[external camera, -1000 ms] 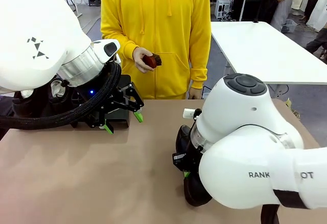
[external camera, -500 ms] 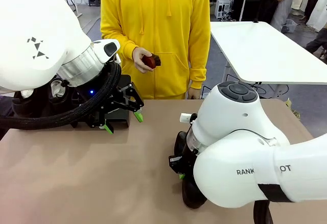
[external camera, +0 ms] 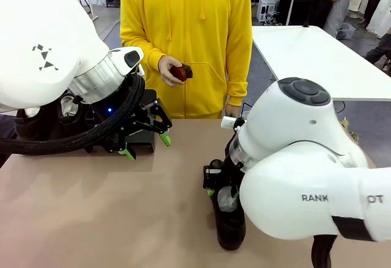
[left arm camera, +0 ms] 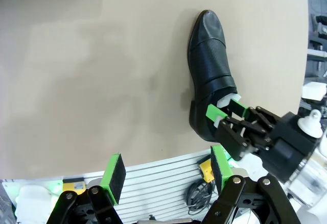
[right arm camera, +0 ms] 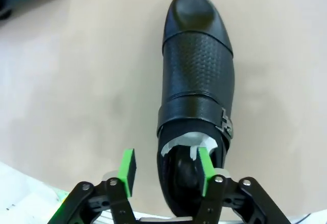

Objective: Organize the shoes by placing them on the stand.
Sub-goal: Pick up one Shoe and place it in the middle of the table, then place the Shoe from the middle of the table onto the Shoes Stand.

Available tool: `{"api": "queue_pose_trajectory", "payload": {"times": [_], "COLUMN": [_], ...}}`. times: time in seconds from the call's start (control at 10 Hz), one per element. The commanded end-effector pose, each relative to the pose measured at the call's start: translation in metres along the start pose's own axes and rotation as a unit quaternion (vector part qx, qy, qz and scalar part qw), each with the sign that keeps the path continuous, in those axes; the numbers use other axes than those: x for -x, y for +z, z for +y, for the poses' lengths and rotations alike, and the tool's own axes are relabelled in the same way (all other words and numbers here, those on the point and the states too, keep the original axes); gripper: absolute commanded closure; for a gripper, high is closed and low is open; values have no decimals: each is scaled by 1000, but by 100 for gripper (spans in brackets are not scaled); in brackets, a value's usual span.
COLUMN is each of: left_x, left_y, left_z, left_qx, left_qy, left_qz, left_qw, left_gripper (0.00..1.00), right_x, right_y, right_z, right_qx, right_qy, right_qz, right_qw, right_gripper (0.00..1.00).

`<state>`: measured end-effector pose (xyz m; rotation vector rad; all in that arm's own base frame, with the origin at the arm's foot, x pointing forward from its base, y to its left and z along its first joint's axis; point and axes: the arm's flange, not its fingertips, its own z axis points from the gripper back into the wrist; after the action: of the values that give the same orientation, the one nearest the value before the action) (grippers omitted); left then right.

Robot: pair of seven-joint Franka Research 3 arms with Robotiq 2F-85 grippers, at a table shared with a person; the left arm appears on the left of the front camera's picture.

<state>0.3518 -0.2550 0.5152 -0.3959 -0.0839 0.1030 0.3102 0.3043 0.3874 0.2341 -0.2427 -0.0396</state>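
The right tool [right arm camera: 166, 169] has its jaws apart, straddling one wall of the heel opening of a black shoe [right arm camera: 196, 89] that lies flat on the tan surface [right arm camera: 76, 81]; one green pad [right arm camera: 204, 168] sits inside the opening by the white paper stuffing, the other outside. Whether the pads touch the leather is hard to make out. The left tool [left arm camera: 166, 175] hangs with jaws wide apart, holding nothing. The stand [external camera: 137, 140] is mostly hidden behind the left arm (more shoes show dimly there). Compared with a second ago, the right arm has risen and its jaws have parted.
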Motion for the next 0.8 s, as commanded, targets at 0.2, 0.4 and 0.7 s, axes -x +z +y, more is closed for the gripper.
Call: {"api": "queue_pose_trajectory", "payload": {"times": [0.2,0.4,0.7], "left_x": [1,1,1], "left_y": [1,1,1], "left_z": [1,1,1], "left_qx": [4,4,4], "left_qy": [1,1,1], "left_qz": [3,3,3], "left_qw": [1000,1000,1000], "left_gripper": [13,13,13], "right_x": [1,1,1], "right_y": [11,11,11], "right_z": [3,3,3], "right_qx": [-18,-18,-18], "right_qy": [-14,-14,-14], "right_qz": [7,7,7], "right_qw": [1000,1000,1000], "right_gripper": [0,0,0]}}
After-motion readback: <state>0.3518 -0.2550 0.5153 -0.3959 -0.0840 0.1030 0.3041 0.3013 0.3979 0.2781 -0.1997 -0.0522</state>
